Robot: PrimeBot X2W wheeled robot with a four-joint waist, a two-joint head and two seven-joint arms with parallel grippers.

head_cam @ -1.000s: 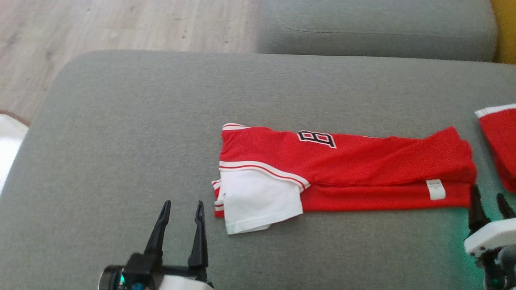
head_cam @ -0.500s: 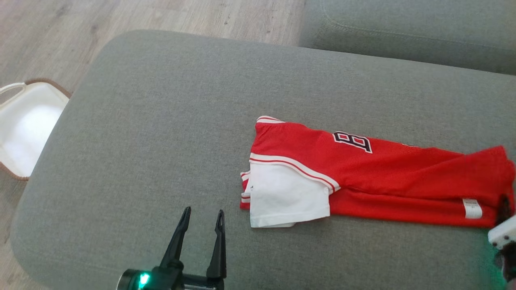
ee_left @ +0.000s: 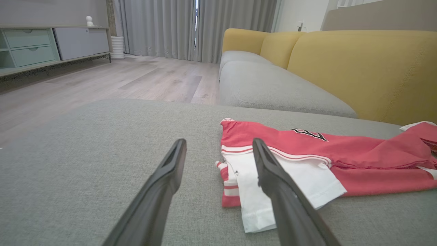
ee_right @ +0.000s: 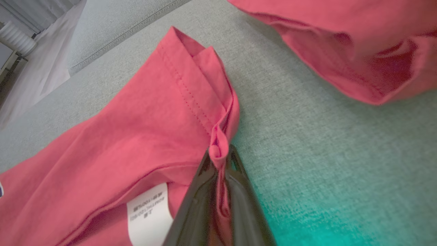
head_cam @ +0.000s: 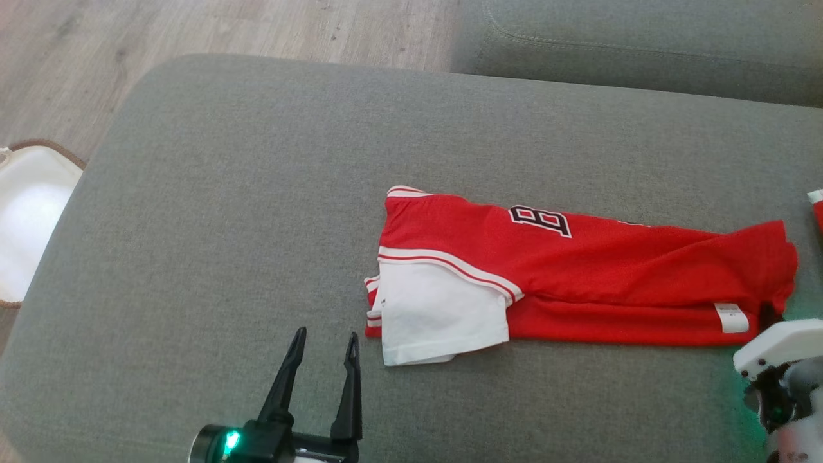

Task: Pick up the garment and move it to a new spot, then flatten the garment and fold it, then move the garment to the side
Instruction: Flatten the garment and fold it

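Observation:
The garment is a red jersey with a white sleeve and a black letter, lying folded into a long strip on the grey sofa cushion. My right gripper sits at the strip's right end, by the white label. In the right wrist view that gripper is shut on a pinched fold of the garment's red hem. My left gripper hovers open just left of the white sleeve, touching nothing. In the left wrist view the left gripper frames the sleeve end of the garment.
A second red garment lies at the far right of the cushion, close to the held hem. A white basket stands on the wooden floor to the left. Another grey seat lies behind.
My right gripper has closed on the garment's right hem. The head camera has shifted, so the whole picture moved. The left gripper still stands open.

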